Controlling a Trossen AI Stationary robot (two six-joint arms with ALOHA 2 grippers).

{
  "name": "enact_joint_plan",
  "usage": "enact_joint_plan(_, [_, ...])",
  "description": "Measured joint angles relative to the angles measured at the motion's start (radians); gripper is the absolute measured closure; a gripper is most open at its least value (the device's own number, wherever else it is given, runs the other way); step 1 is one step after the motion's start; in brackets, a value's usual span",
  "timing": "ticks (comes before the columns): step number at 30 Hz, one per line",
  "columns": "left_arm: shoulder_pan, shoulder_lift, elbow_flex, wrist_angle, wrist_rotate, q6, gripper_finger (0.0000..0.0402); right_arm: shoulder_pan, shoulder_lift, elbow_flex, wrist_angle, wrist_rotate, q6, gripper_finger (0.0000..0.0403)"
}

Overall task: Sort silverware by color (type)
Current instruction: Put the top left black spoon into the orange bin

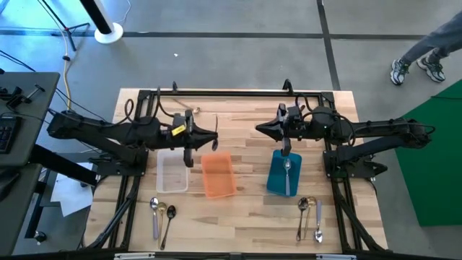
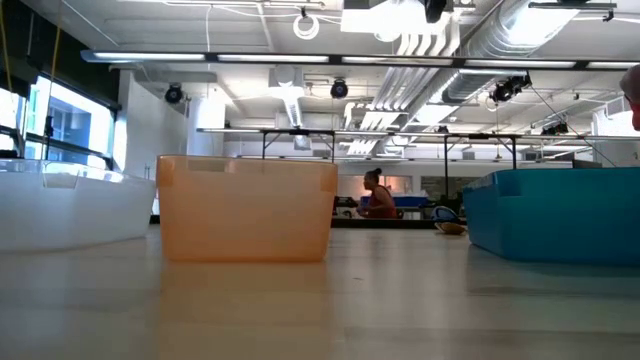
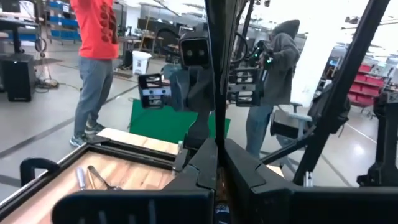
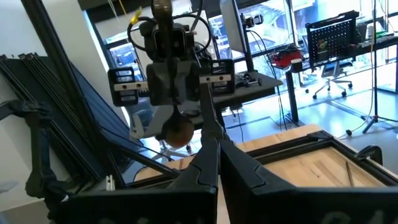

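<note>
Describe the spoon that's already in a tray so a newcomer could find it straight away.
Look at the row of three trays across the middle of the wooden table: clear, orange, then the blue tray on the right arm's side. A silver spoon lies inside it, bowl toward the arms. It is the only spoon in a tray; the left gripper holds another, and others lie loose along the near edge.

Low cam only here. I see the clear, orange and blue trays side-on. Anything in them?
Observer: The blue tray holds one silver spoon.
Operator: The other two?
Observer: From above, the clear tray and orange tray show nothing inside.
Operator: Where's the rest of the silverware?
Observer: On the table's front edge: three spoons at the left corner, a small cluster at the right. Another spoon is in the left gripper.
</note>
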Motion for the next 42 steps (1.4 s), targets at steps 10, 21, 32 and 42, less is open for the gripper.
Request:
enact_joint_plan(10, [0.000, -0.071, -0.131, 0.142, -0.020, -0.034, 0.0401, 0.000, 0.000, 0.000, 0.000, 0.000, 0.000, 0.0403])
enact_joint_plan(21, [0.000, -0.112, -0.229, 0.267, -0.013, -0.014, 0.0401, 0.000, 0.000, 0.000, 0.000, 0.000, -0.017, 0.0403])
enact_joint_plan(32, [0.000, -0.111, -0.229, 0.259, -0.016, 0.092, 0.0401, 0.000, 0.013, 0.000, 0.001, 0.000, -0.019, 0.0403])
enact_joint_plan(42, [0.000, -0.111, -0.229, 0.254, -0.016, 0.092, 0.0401, 0.000, 0.174, 0.001, 0.059, -0.013, 0.014, 0.0403])
